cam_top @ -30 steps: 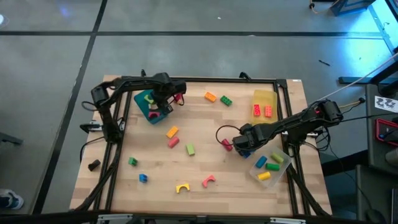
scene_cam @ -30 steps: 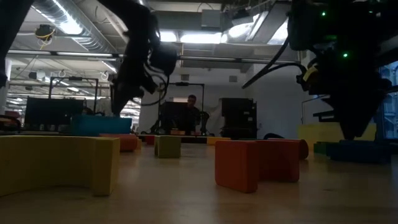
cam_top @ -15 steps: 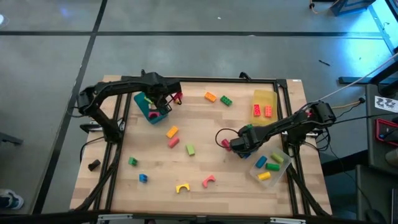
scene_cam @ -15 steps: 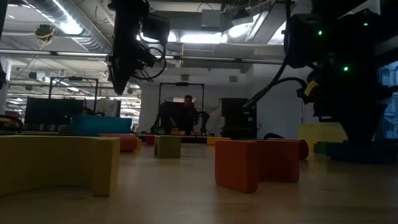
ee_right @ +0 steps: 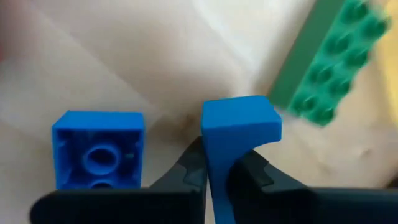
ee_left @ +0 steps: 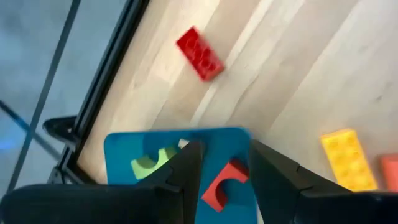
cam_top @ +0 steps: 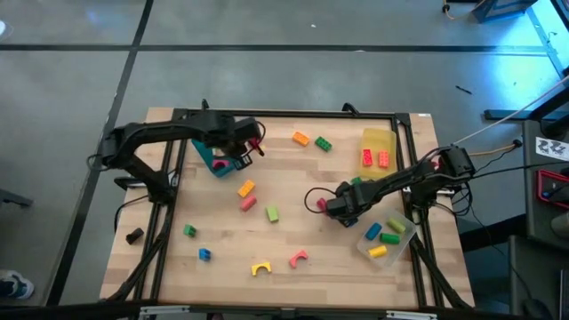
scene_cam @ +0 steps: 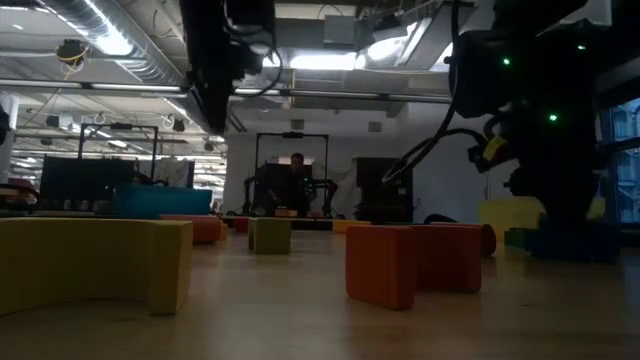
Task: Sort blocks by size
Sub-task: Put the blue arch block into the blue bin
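My right gripper [cam_top: 332, 207] is shut on a small blue block [ee_right: 239, 134] right of the table's middle. A second blue brick [ee_right: 96, 149] and a green brick [ee_right: 329, 68] lie on the table just beyond it. A pink block [cam_top: 322, 204] lies beside the gripper. My left gripper [ee_left: 224, 168] is open and empty above the teal tray [cam_top: 213, 153], which holds a green arch [ee_left: 149, 165] and a red arch [ee_left: 221, 186]. A red brick [ee_left: 199, 53] lies on the table just past the tray. My right gripper pinches a thin part of the blue block between its two fingers [ee_right: 255, 174]. The fingers slant down from the table's right side. The block stands out past the fingertips. Whether it is clear of the table, I cannot tell.
A yellow tray [cam_top: 378, 133] at the far right holds red and orange bricks. A clear tray [cam_top: 402, 238] near the right edge holds blue, green and yellow blocks. Several loose blocks lie across the table's middle and near side, among them a yellow arch [cam_top: 260, 268]. A black lump [cam_top: 134, 236] lies off the left edge.
My left gripper has risen above the teal tray. My right gripper has gone down a little with the blue block.
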Robot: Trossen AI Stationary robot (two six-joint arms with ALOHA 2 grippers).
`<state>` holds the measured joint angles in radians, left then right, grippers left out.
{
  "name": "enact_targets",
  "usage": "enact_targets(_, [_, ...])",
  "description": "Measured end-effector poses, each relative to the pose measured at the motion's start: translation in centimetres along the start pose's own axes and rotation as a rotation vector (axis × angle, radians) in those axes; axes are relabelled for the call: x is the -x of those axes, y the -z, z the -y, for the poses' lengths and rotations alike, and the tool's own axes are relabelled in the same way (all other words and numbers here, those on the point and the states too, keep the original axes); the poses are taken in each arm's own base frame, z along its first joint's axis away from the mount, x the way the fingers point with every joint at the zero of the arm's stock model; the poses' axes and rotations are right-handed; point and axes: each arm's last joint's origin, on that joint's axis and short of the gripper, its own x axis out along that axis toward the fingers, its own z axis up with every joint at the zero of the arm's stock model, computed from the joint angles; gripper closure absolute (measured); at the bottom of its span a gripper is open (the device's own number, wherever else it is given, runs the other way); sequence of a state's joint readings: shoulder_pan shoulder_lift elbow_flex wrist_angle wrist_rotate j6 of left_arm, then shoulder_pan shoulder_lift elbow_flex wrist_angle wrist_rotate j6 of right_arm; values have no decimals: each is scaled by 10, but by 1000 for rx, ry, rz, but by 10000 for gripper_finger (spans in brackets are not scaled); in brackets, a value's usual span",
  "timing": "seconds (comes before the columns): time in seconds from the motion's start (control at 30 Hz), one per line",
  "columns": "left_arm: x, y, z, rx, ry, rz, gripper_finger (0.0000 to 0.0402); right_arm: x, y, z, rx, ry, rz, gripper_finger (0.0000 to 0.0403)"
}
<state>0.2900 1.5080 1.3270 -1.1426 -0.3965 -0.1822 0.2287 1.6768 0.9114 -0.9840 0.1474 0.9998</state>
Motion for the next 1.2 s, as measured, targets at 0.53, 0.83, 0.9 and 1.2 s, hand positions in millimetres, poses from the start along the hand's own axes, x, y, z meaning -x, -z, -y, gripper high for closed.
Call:
enact_targets(0.53, [48, 13, 18, 35, 36, 240, 286, 83, -57, -19, 310, 13, 468, 363])
enact_targets(0.83, [86, 37, 14, 165, 111, 364, 286, 119, -136, -17, 430, -362, 956, 353])
enact_targets(0.9, [92, 41, 13, 178, 127, 381, 286, 126, -153, -12, 411, -436, 1073, 355])
enact_targets(1.2, [105, 50, 7, 206, 164, 431, 286, 106, -221, -4, 332, -661, 1461, 357])
